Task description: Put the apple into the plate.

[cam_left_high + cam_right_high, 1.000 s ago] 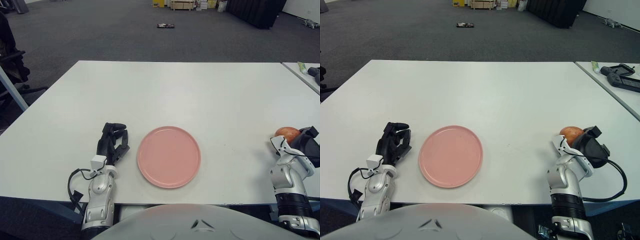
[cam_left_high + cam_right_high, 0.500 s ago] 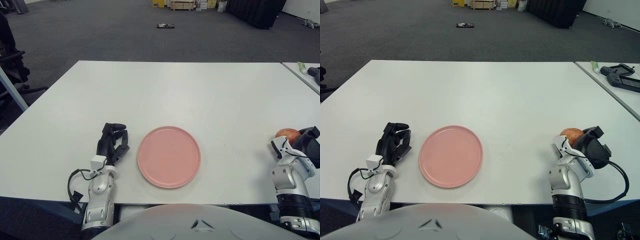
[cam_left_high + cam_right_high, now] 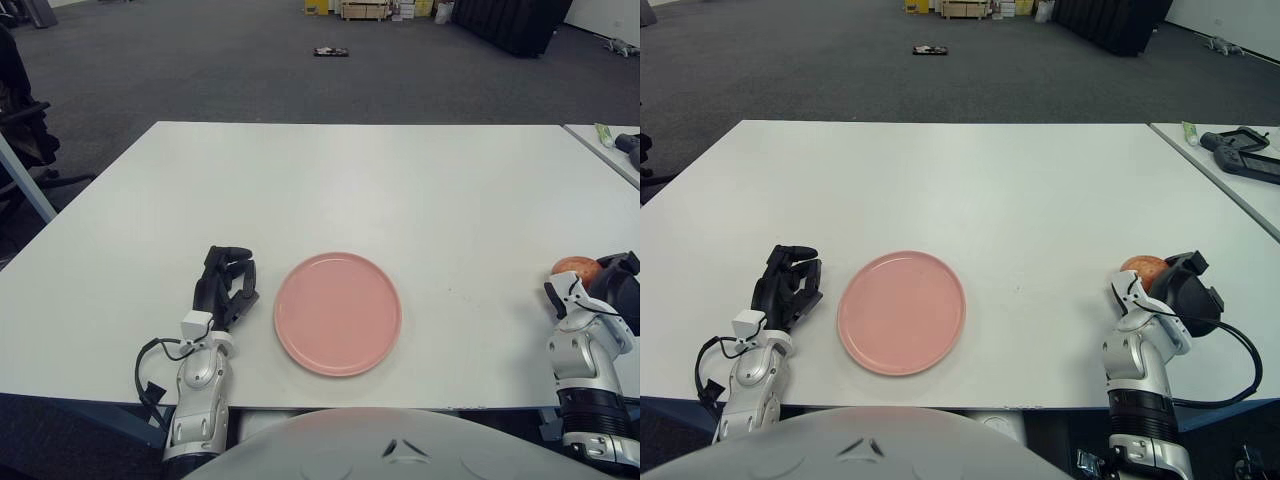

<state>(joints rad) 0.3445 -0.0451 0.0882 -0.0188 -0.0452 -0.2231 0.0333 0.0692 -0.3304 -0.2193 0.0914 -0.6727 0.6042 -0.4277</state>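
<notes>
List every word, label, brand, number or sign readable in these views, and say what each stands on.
None can be read.
Pink plate: plain, no print.
Apple by the right hand: no sticker in view.
Left hand, left of the plate: no legible marking.
Green tube on the side table: any print too small to read.
Boxes on the far floor: labels too small to read.

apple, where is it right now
The apple is at the table's near right edge, tucked against the right hand, well right of the pink plate. The left hand shows just left of the plate.
</notes>
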